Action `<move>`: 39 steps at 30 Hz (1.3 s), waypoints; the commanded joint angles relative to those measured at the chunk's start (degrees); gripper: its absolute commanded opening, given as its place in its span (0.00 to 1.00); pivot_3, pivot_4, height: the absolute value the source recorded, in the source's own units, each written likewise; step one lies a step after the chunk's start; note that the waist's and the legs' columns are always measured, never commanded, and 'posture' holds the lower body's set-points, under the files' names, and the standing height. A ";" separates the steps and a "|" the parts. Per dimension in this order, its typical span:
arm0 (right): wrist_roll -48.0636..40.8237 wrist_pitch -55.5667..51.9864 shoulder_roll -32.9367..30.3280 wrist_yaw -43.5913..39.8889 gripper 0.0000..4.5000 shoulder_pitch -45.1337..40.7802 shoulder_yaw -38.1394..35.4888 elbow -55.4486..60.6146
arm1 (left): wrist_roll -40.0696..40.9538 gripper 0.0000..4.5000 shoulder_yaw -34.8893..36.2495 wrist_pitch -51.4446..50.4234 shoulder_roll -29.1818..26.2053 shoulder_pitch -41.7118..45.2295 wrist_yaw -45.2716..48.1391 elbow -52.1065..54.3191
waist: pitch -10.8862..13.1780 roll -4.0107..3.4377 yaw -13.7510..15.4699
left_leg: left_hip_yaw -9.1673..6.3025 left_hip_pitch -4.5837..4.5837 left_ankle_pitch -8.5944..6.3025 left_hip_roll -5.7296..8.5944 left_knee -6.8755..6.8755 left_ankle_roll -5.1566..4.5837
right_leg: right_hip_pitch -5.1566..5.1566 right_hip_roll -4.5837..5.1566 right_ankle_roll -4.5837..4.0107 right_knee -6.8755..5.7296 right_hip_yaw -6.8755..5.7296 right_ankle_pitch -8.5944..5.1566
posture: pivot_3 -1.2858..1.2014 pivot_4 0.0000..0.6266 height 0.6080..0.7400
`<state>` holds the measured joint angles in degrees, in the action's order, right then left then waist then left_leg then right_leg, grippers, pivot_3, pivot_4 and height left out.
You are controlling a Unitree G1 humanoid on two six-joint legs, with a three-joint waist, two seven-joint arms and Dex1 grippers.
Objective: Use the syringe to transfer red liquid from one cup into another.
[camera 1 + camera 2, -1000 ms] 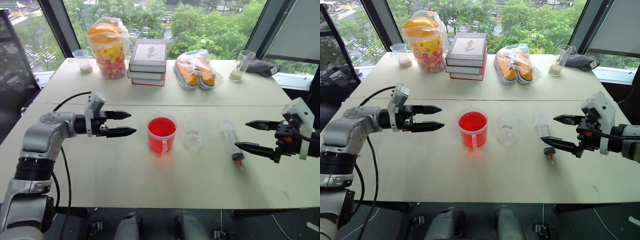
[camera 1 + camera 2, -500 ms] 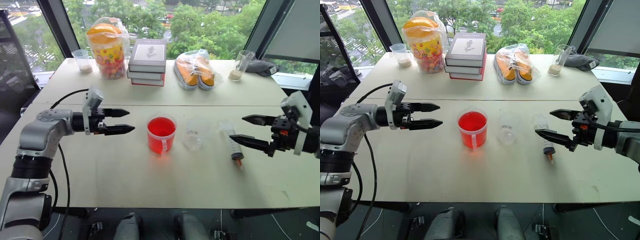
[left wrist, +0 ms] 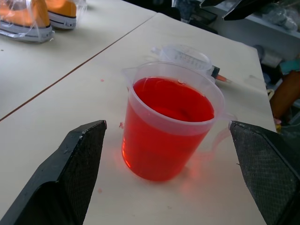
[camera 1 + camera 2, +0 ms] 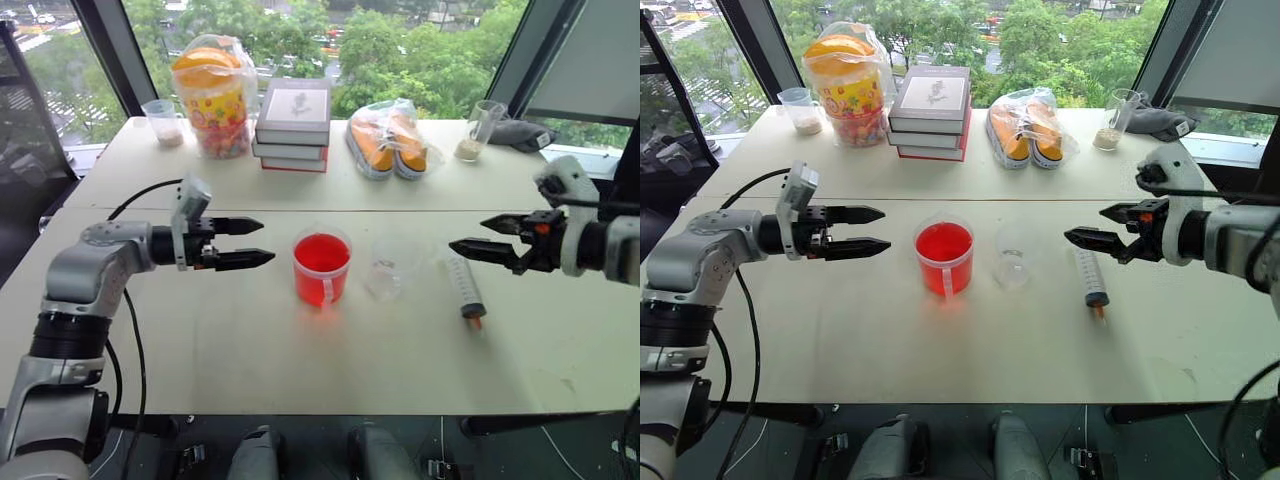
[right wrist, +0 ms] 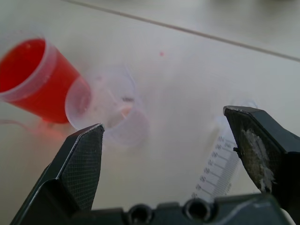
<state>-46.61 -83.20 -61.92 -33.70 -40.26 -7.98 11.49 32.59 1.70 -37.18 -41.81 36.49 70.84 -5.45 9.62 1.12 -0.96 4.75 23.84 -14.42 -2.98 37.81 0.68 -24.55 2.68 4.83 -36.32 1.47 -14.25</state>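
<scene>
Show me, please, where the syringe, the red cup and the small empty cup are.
syringe [image 4: 1090, 277], right eye view, middle of the clear barrel.
red cup [image 4: 944, 260], right eye view, its front wall.
small empty cup [image 4: 1013, 262], right eye view, its clear side wall.

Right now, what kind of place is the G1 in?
Probably an upper-floor office or lab set up for tabletop trials. Tall windows look down on treetops and a street; the white table holds staged props: a stack of books, bagged orange shoes, a cup of red liquid.

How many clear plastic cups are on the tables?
4: red-filled handled cup and small empty colourless cup at front centre; grain-holding cups at the far left and far right.
</scene>
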 commanded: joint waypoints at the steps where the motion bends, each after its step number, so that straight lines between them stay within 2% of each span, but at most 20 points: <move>1: 3.03 -9.25 2.40 1.61 0.99 -12.16 9.98 -14.11 | 0.49 0.96 0.78 1.00 1.24 0.56 -0.88 1.66 | -0.01 -0.01 -0.16 | 0.02 0.08 -0.01 -0.01 0.07 -0.02 | -0.08 0.01 -0.03 -0.01 0.01 0.02 | 0.52 0.24 1.00; 5: 6.99 -9.30 4.17 1.11 0.99 -18.67 21.05 -21.94 | 0.34 0.96 0.52 1.25 2.10 0.01 -1.55 2.67 | -0.01 -0.02 0.18 | 0.01 0.65 -0.03 0.00 0.17 -0.05 | -0.55 0.00 -0.02 -0.05 -0.02 0.06 | 0.52 0.24 1.00; 9: 12.90 -7.21 8.03 -0.31 0.99 -22.34 27.85 -30.68 | 1.02 0.96 1.09 1.05 2.68 -0.69 -2.41 4.12 | -0.01 -0.02 0.27 | 0.16 1.10 -0.06 0.04 0.31 -0.11 | -0.96 -0.02 0.22 -0.30 -0.05 0.18 | 0.52 0.24 1.00; 15: 20.36 -0.72 13.01 -4.42 0.99 -24.70 33.55 -41.79 | 2.07 0.96 1.93 0.49 2.82 -2.86 -4.05 7.07 | -0.01 -0.02 0.16 | 0.15 1.17 -0.07 0.04 0.38 -0.12 | -0.97 -0.04 0.24 -0.31 -0.11 0.18 | 0.52 0.24 1.00; 21: 25.33 1.85 15.13 -9.00 0.99 -24.56 37.36 -45.40 | 3.19 0.96 2.95 -0.20 2.39 -4.51 -5.64 9.38 | -0.01 -0.03 0.09 | 0.10 1.15 -0.06 0.04 0.47 -0.12 | -1.08 -0.05 0.26 -0.69 -0.12 0.18 | 0.52 0.24 1.00; 24: 27.32 2.53 15.93 -10.52 0.80 -24.26 37.81 -45.89 | 3.39 0.96 3.14 -0.37 2.40 -4.85 -6.02 9.85 | -0.01 -0.03 0.09 | 0.09 1.11 -0.06 0.04 0.50 -0.11 | -1.06 -0.07 0.26 -0.77 -0.12 0.18 | 0.52 0.24 1.00; 28: 29.08 2.19 16.74 -11.84 0.35 -23.87 37.61 -45.94 | 3.57 0.96 3.13 -0.13 2.20 -4.77 -6.22 9.62 | -0.01 -0.03 -0.05 | 0.10 1.06 -0.05 0.04 0.51 -0.11 | -1.03 -0.07 0.26 -0.79 -0.10 0.18 | 0.52 0.24 1.00; 29: 29.29 1.98 16.76 -12.16 0.32 -23.83 37.42 -45.72 | 3.61 0.96 3.12 -0.05 2.13 -4.69 -6.21 9.46 | -0.01 -0.03 -0.06 | 0.10 1.03 -0.05 0.03 0.51 -0.11 | -1.00 -0.08 0.26 -0.79 -0.10 0.18 | 0.52 0.24 1.00; 34: 30.42 1.20 16.26 -12.17 0.32 -24.87 34.72 -45.64 | 3.50 0.96 2.97 0.22 1.95 -3.98 -5.97 8.82 | -0.01 -0.03 0.03 | 0.10 0.98 -0.05 0.03 0.51 -0.11 | -0.95 -0.08 0.26 -0.80 -0.11 0.18 | 0.52 0.24 1.00; 36: 30.73 1.21 15.10 -10.61 0.32 -26.26 30.85 -44.73 | 3.50 0.96 3.07 0.31 1.69 -3.27 -5.62 8.19 | -0.01 -0.03 0.07 | 0.11 0.98 -0.05 0.04 0.50 -0.11 | -0.96 -0.08 0.26 -0.79 -0.10 0.18 | 0.52 0.24 1.00; 39: 31.24 5.53 12.09 -7.48 0.32 -26.75 23.34 -37.43 | 3.53 0.96 3.22 0.41 1.26 -2.38 -5.18 7.34 | 0.02 -0.08 0.18 | 0.12 1.00 -0.05 0.04 0.49 -0.11 | -0.98 -0.07 0.26 -0.79 -0.10 0.18 | 0.52 0.24 1.00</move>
<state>-16.21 -79.97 -47.33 -42.53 -63.96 20.69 -30.73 35.55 3.22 -37.27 -39.58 32.84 65.16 1.75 9.64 1.04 -0.78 4.87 24.84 -14.47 -2.94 38.30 0.57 -25.54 2.61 5.09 -37.11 1.37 -14.07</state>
